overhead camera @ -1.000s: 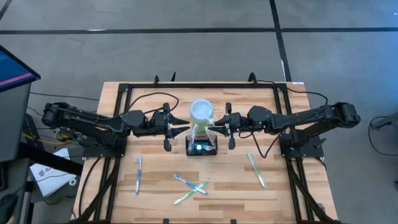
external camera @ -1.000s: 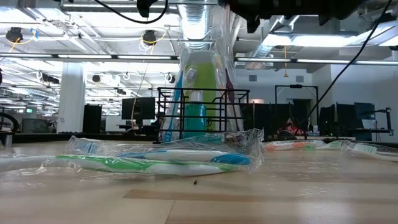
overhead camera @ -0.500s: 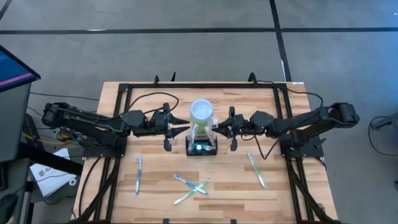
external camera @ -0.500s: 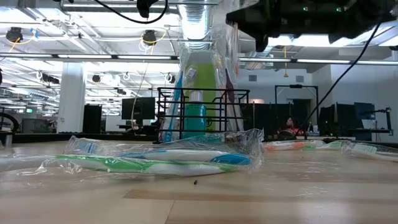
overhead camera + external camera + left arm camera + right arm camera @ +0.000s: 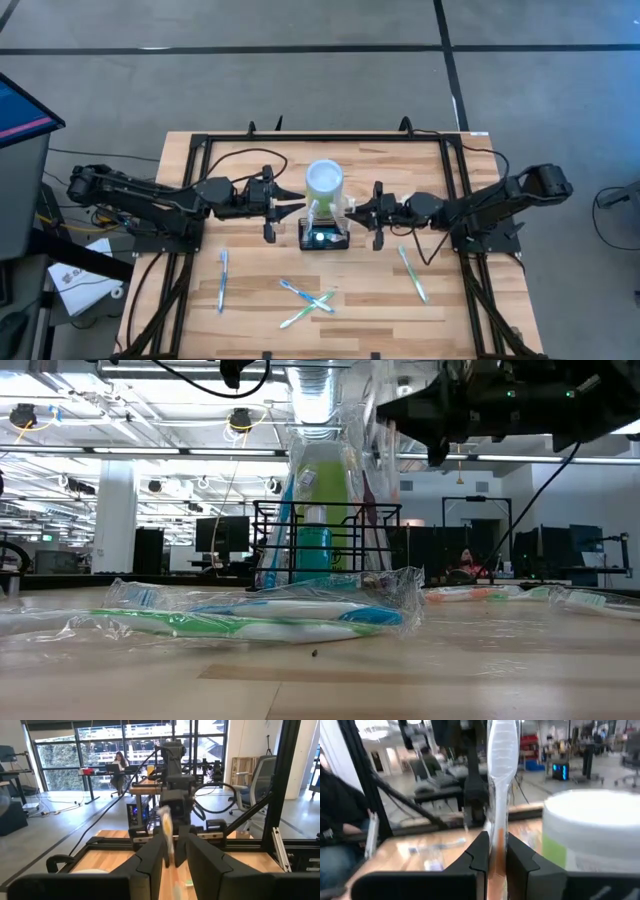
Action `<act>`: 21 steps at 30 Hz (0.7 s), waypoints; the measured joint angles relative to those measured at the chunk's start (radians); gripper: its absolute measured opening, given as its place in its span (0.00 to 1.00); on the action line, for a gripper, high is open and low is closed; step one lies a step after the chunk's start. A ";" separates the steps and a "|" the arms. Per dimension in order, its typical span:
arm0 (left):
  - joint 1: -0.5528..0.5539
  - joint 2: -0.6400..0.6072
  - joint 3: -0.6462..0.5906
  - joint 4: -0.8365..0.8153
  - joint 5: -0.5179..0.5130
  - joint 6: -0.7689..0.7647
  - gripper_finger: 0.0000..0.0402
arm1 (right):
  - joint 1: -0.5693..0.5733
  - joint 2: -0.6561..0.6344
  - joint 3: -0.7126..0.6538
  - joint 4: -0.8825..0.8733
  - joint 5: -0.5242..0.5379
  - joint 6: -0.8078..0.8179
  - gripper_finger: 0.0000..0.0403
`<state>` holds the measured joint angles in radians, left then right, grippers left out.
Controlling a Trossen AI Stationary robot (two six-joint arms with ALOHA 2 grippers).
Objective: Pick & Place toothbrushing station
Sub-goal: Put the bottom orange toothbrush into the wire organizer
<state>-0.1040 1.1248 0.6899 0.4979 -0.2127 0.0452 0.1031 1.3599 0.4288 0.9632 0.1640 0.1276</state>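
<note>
We see the right gripper point(image 5: 352, 209) drawing back a little toward the right edge of the bench point(image 5: 460, 310) and sinking lower; in the low view its dark bulk point(image 5: 440, 435) now hangs further down than a moment ago. It is pinching a wrapped toothbrush point(image 5: 499, 780), which stands upright between its fingers point(image 5: 479, 851), so the brush goes with it.

The left gripper point(image 5: 300, 207) has not shifted. It waits on the other side, fingers point(image 5: 150, 862) part open with nothing between them; the pale strip point(image 5: 166, 832) beyond them is the toothbrush in the right gripper.

The toothbrushing station point(image 5: 323, 237) sits in the middle of the bench, between the two grippers and a little nearer the front edge, with the green cup point(image 5: 324, 181) just behind it toward the back edge. Three loose toothbrush lots point(image 5: 307, 299) still lie toward the front edge.

We judge the pull-back and drop to be a re-aiming move: the right arm is lining its brush up with a compartment of the station and has not released it. The placing itself is not yet done, and the crinkly wrap may catch on the wire rim.
</note>
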 joint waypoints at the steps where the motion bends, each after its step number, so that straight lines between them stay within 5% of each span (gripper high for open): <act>1: 0.000 0.000 0.000 -0.001 0.000 0.000 0.20 | 0.001 0.015 0.000 0.036 0.000 0.000 0.07; 10: 0.000 0.000 0.000 0.000 -0.001 0.000 0.20 | -0.049 0.125 -0.006 0.122 -0.001 -0.003 0.07; 21: 0.000 0.000 0.000 -0.001 -0.001 0.000 0.20 | -0.037 0.076 -0.006 0.089 -0.024 0.003 0.07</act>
<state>-0.1040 1.1248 0.6899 0.4973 -0.2141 0.0452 0.0662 1.4361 0.4225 1.0523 0.1402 0.1302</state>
